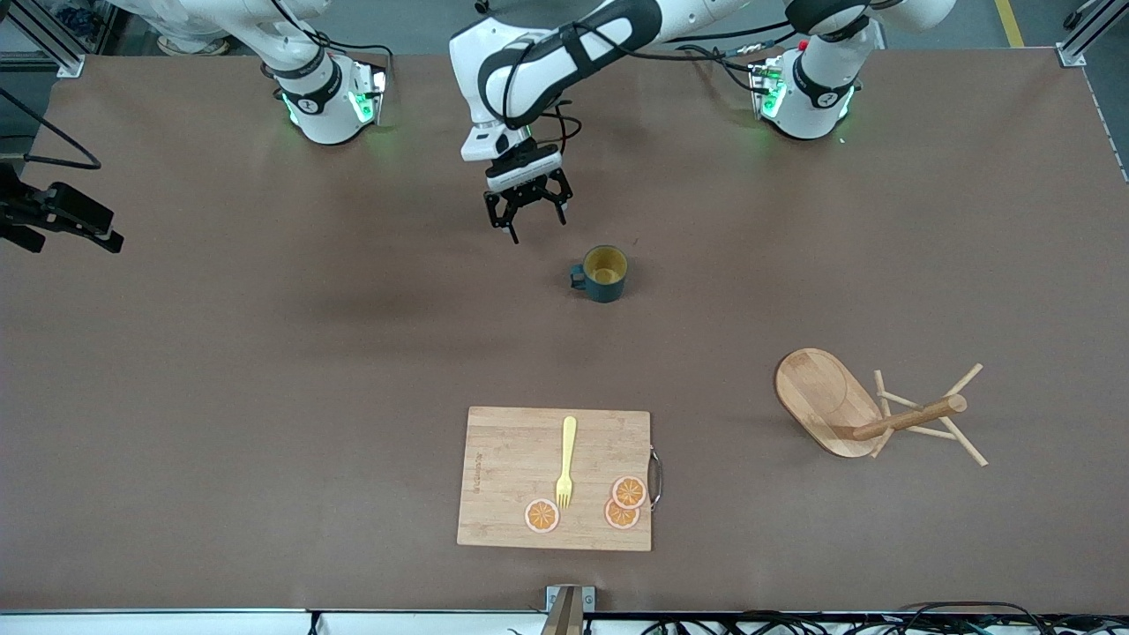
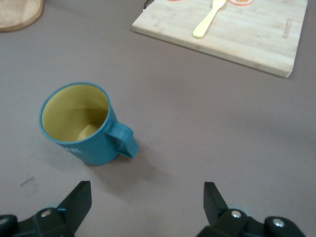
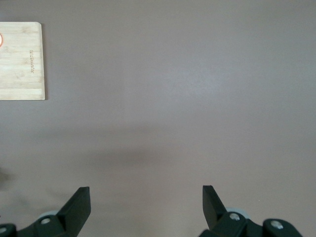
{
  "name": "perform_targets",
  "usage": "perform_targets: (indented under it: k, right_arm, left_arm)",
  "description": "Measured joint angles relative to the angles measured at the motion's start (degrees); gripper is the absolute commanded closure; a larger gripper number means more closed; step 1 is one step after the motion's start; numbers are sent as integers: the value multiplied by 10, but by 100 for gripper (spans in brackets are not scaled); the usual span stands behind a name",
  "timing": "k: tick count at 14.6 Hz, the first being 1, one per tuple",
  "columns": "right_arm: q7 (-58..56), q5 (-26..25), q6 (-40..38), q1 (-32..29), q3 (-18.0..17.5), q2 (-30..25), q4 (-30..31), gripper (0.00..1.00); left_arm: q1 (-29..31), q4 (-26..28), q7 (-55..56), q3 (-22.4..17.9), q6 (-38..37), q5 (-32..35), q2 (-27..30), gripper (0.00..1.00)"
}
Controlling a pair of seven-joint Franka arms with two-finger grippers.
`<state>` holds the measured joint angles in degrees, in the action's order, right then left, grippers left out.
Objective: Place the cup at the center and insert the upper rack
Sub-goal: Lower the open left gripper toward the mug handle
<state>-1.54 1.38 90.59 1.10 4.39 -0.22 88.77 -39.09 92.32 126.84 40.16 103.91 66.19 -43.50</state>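
Teal cup (image 1: 603,273) upright, yellowish inside, handle sideways.

A robotics lab: two white Franka arm bases with green status lights are bolted along the top of a broad brown table (image 1: 265,353), aluminium framing stands at the upper corners, and cables run along the frame's bottom edge.

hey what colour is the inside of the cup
Yellowish inside the teal cup, seen best in the left wrist view.
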Motion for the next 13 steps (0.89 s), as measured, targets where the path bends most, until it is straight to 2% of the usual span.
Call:
perform_targets:
  k: [2, 6, 9, 13]
  right_arm:
    - [0, 0, 5, 0, 0, 0, 0, 0]
    - [0, 0, 6, 0, 0, 0, 0, 0]
    - [0, 0, 5, 2, 0, 0, 0, 0]
    - [0, 0, 5, 3, -1, 0, 0, 0]
  left_arm:
    - [-6, 0, 0, -7, 0, 1, -6, 0]
    - [-48, -1, 3, -53, 2, 32, -7, 0]
    - [-53, 0, 4, -60, 15, 59, -13, 0]
    - [-50, 11, 4, -69, 25, 61, -18, 0]
